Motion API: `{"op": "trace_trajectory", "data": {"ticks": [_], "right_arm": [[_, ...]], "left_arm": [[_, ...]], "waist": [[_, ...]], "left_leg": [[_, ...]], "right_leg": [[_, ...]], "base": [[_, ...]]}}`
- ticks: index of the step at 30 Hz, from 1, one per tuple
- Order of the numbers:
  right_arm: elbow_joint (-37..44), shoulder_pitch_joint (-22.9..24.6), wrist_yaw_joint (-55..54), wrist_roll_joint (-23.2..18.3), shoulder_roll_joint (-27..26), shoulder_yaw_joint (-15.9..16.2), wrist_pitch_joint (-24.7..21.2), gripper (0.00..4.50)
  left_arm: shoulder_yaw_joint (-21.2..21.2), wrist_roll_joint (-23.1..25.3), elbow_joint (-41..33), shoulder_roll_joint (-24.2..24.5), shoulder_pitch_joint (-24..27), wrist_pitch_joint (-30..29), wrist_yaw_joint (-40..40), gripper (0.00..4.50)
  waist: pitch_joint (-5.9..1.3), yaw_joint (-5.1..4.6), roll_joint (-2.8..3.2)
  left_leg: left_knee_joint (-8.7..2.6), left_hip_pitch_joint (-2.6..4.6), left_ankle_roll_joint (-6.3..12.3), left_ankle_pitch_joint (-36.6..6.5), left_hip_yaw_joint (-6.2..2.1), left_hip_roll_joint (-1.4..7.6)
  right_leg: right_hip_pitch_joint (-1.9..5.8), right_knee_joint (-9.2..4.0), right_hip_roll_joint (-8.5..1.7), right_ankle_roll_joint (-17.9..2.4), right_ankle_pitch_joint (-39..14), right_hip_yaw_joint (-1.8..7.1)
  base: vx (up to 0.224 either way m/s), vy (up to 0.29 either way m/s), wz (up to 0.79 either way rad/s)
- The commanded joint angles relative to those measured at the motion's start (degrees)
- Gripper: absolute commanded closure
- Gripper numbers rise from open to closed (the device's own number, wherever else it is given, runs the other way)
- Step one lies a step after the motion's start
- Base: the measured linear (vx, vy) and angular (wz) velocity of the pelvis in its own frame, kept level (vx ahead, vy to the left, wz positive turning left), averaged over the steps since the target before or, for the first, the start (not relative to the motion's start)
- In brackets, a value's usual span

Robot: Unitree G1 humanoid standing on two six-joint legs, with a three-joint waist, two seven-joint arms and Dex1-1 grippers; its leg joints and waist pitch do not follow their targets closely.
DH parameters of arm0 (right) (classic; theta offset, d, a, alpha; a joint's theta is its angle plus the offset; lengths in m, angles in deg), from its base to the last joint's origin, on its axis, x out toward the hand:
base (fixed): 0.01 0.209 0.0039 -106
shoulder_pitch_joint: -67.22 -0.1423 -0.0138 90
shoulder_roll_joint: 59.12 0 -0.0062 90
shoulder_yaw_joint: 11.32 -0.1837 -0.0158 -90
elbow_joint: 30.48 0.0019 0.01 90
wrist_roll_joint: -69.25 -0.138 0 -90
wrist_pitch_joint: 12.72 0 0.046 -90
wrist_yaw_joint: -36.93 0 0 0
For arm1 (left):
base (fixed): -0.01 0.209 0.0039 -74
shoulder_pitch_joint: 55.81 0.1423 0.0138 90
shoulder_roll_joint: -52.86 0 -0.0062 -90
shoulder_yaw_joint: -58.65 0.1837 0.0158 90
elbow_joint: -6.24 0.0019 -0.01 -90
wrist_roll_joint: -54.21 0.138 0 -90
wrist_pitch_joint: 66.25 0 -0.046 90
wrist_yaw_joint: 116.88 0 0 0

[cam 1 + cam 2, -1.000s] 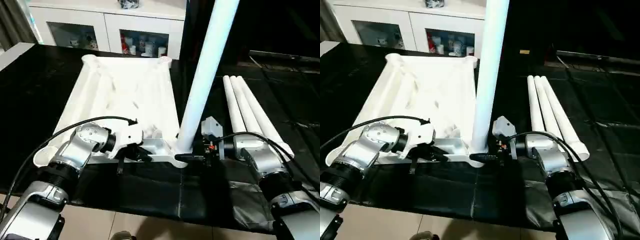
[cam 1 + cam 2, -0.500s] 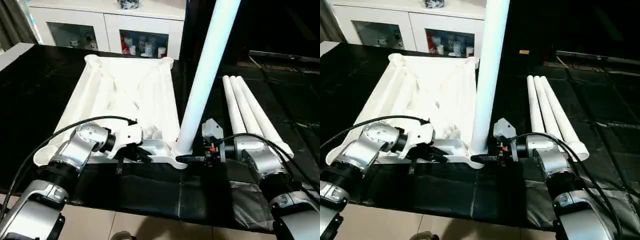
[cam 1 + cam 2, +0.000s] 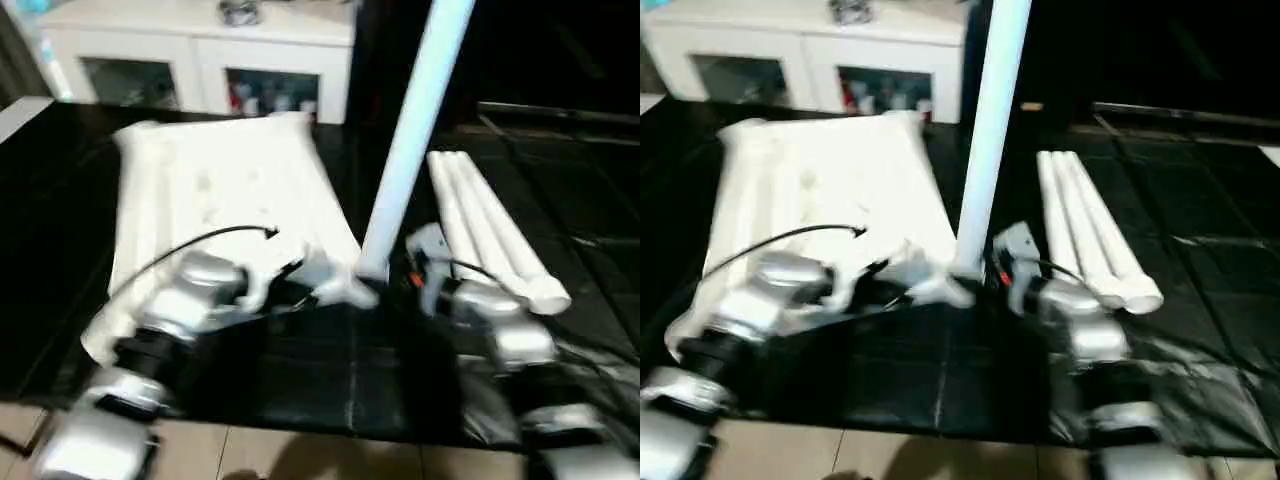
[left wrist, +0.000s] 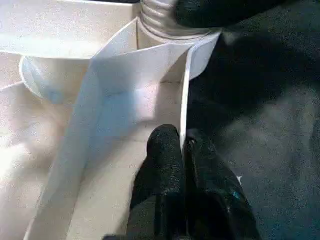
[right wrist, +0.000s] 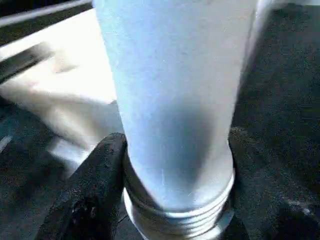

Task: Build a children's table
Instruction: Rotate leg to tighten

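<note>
The children's table [image 3: 220, 190] lay upside down on the black table cover [image 3: 330, 370], its ribbed underside facing up and its far edge toward a white glass-door cabinet [image 3: 200, 60]. At the near right corner of the top, one white leg [image 3: 405, 150] stood upright, leaning a little, its threaded metal end [image 5: 175, 220] sitting at the corner socket [image 4: 165, 25]. The right gripper [image 5: 172, 200] had its two black fingers [image 5: 92, 190] wrapped around the base of that leg just above the thread — one on each side, pressed to it and clamped. The left gripper [image 4: 182, 150] was pinched on the thin white frame wall [image 4: 185, 90] of the underside near the same corner, one finger inside the frame and one outside, the wall running up between them. Three more legs [image 3: 485, 235] lay side by side on the cover to the right of the top, touching one another, with their thick ends toward the robot — the nearest of them just beside the right forearm [image 3: 500, 325]. A black cable [image 3: 190, 250] arched over the left forearm [image 3: 185, 305].
</note>
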Motion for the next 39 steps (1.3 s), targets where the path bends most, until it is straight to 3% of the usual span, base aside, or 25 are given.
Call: {"op": "trace_trajectory", "data": {"ticks": [1,4,7,13,22,26,31,35,39], "right_arm": [[-1.8,-0.2,0.3,-1.1,-6.5,4.3,-3.2,1.86],[-4.0,-2.1,-5.3,1.5,-8.6,4.8,-1.6,1.86],[-3.0,-1.6,-6.0,2.6,-8.4,4.9,-0.7,1.16],[-1.8,0.0,-3.6,3.9,-5.2,5.3,2.8,0.69],[3.1,3.3,10.7,1.1,4.3,4.3,6.1,0.05],[4.2,3.3,17.8,-0.3,8.1,4.5,5.7,0.05],[5.0,2.2,29.9,-1.9,14.1,6.1,4.7,0.05],[4.5,1.0,34.4,-1.2,15.6,7.9,7.4,0.05],[4.2,-0.1,37.4,-1.8,15.6,8.9,7.0,0.05]], "left_arm": [[-2.9,-3.9,-4.9,-5.6,-0.9,-1.2,5.7,4.50],[-0.5,-1.6,-8.0,-7.0,-0.6,-2.1,7.4,4.50],[0.8,-0.3,-8.4,-5.8,-0.3,-1.3,7.1,4.50],[0.0,-0.7,-9.0,-3.4,0.9,-1.5,5.9,4.50],[1.0,-1.9,-7.8,2.7,1.9,3.6,-3.4,4.50],[1.8,-2.4,-6.8,5.2,2.1,6.8,-8.5,4.50],[4.9,-1.5,-5.4,10.6,1.9,13.2,-17.4,4.50],[6.1,-1.6,-3.8,12.2,1.3,16.8,-22.4,4.50],[7.3,-1.8,-3.1,13.2,1.1,18.9,-25.2,4.50]], "waist": [[-3.37,0.14,-0.10],[-3.69,-0.20,-0.01],[-3.79,-0.34,-0.09],[-3.51,-0.41,0.16],[-3.47,-0.26,0.18],[-3.61,-0.18,0.11],[-3.79,0.85,0.22],[-3.79,1.37,0.29],[-3.86,1.79,0.22]], "left_leg": [[-4.02,0.76,-0.67,-13.8,-0.85,2.12],[-3.77,0.28,0.61,-9.4,-0.80,1.93],[-3.58,0.26,2.05,-7.5,-0.62,1.72],[-3.94,0.53,1.37,-10.7,-0.70,2.03],[-3.80,0.44,2.83,-10.4,-0.64,2.02],[-3.59,0.34,3.51,-9.4,-0.60,1.99],[-3.20,0.38,4.87,-7.7,-0.41,2.21],[-3.27,0.53,4.21,-8.9,-0.42,2.41],[-3.18,0.48,3.93,-9.0,-0.46,2.52]], "right_leg": [[2.00,-5.25,-4.91,-11.4,-13.2,2.52],[2.36,-4.62,-4.58,-12.3,-5.2,2.36],[2.58,-4.39,-4.30,-12.8,-0.4,2.26],[2.45,-4.82,-4.49,-12.6,-4.4,2.29],[2.61,-4.85,-4.40,-12.8,-2.9,2.29],[2.73,-4.57,-4.28,-13.6,-1.2,2.15],[2.55,-4.02,-4.11,-14.5,2.3,1.97],[2.31,-4.06,-4.39,-15.0,0.2,1.91],[2.13,-3.82,-4.41,-14.9,-0.2,1.96]], "base": [[0.000,0.000,0.00],[0.000,0.000,0.00],[0.000,0.000,0.00],[0.000,0.000,0.00],[0.000,0.000,0.00],[0.000,0.000,0.00],[0.000,0.000,0.00],[0.000,0.000,0.00],[0.000,0.000,0.00]]}}
